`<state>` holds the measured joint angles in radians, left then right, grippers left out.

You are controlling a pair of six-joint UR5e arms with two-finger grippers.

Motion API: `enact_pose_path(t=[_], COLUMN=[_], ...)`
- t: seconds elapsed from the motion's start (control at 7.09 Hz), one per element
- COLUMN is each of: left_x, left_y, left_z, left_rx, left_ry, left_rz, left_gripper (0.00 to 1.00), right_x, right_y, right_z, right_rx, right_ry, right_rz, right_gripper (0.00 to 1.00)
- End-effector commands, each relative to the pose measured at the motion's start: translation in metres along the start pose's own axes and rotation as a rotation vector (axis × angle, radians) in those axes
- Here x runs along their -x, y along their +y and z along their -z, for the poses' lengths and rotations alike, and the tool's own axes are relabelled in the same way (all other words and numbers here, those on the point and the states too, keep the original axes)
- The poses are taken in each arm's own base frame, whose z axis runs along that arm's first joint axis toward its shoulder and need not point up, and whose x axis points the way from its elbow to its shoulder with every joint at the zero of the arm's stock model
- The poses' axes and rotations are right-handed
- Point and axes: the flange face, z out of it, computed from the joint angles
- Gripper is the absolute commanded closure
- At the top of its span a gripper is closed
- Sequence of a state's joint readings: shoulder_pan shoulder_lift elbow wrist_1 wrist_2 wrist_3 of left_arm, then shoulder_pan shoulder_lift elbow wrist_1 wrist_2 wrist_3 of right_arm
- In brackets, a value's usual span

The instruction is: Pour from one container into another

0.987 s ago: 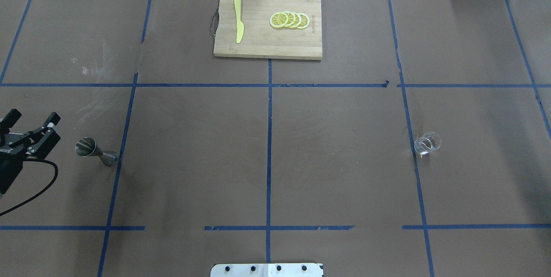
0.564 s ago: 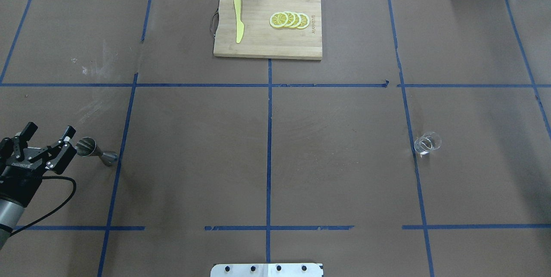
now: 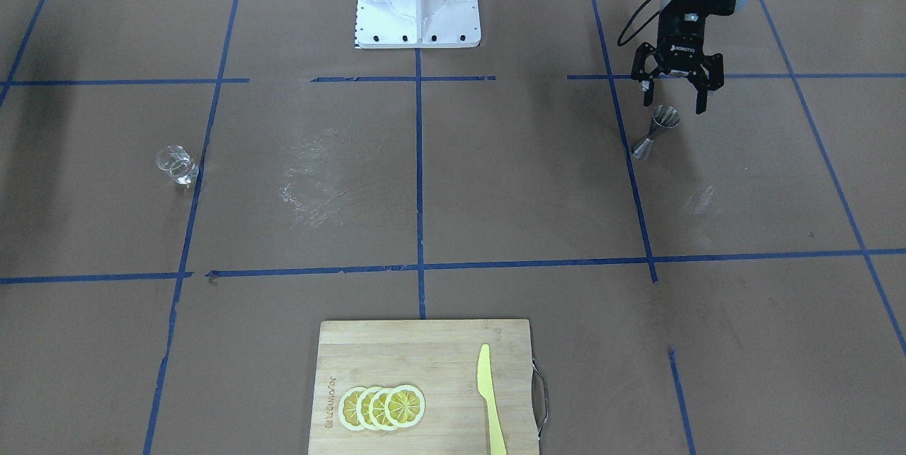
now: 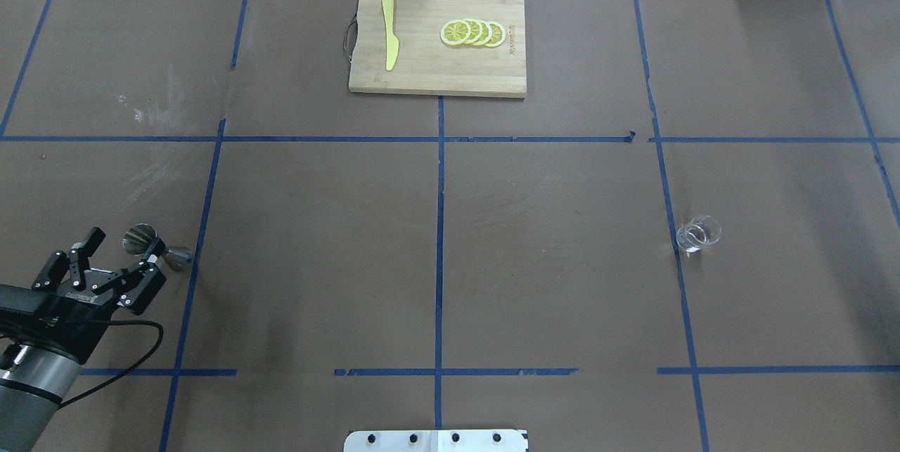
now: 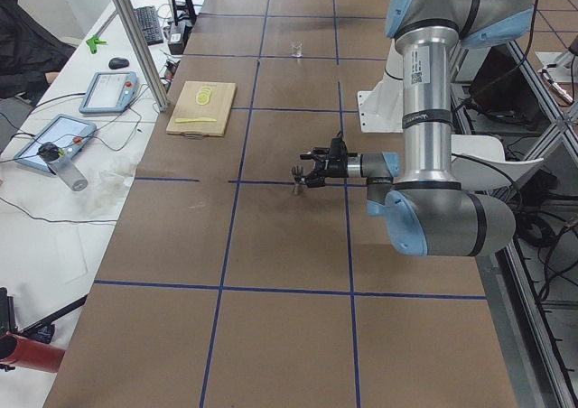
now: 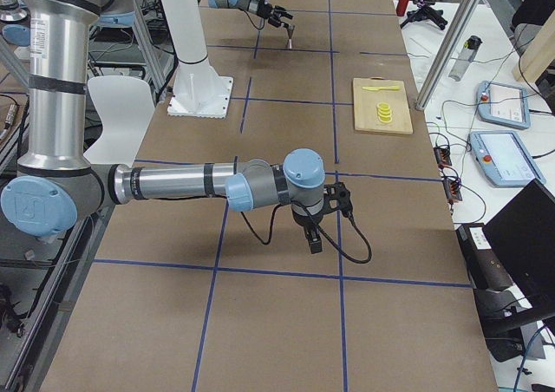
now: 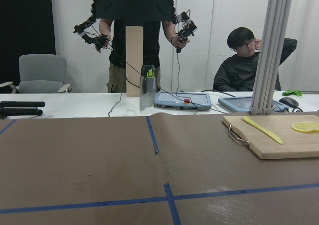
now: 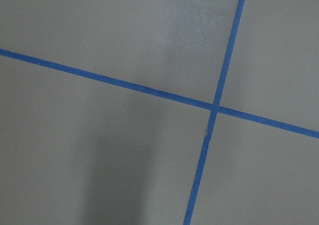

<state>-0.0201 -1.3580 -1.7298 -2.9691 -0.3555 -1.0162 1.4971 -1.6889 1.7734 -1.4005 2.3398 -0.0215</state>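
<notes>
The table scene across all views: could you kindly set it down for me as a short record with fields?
Left gripper: jaws open, at the top of the metal jigger, not shut on it
Metal jigger: standing on the table, on the robot's left
Glass beaker: standing alone on the robot's right, untouched
Right gripper: over bare taped table; jaws open
Cutting board: far centre, holding lemon slices and a yellow knife
</notes>
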Motion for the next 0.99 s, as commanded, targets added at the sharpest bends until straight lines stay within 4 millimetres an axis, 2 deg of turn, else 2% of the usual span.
enact_pose_path(t=[0.0,0.14,0.56,0.85], left_x=[-0.001,0.007,-0.005,-0.004], left_y=[0.013,0.022,0.047,0.053], left_z=[-0.002,-0.002,-0.012,-0.013], left_rx=[0.005,0.006,0.008,0.017], left_ry=[0.003,0.005,0.005,0.006], left_rz=[-0.008,-0.005,-0.013,-0.024], left_gripper=[0.0,0.0,0.0,0.0], right_x=[0.0,0.0,0.0,0.0], right_y=[-0.001,-0.001,-0.001,-0.001], right_z=[0.0,-0.001,0.0,-0.001], right_rx=[0.0,0.001,0.0,0.001], right_ry=[0.001,0.0,0.001,0.0], right_rz=[0.0,0.001,0.0,0.001], right_gripper=[0.0,0.0,0.0,0.0])
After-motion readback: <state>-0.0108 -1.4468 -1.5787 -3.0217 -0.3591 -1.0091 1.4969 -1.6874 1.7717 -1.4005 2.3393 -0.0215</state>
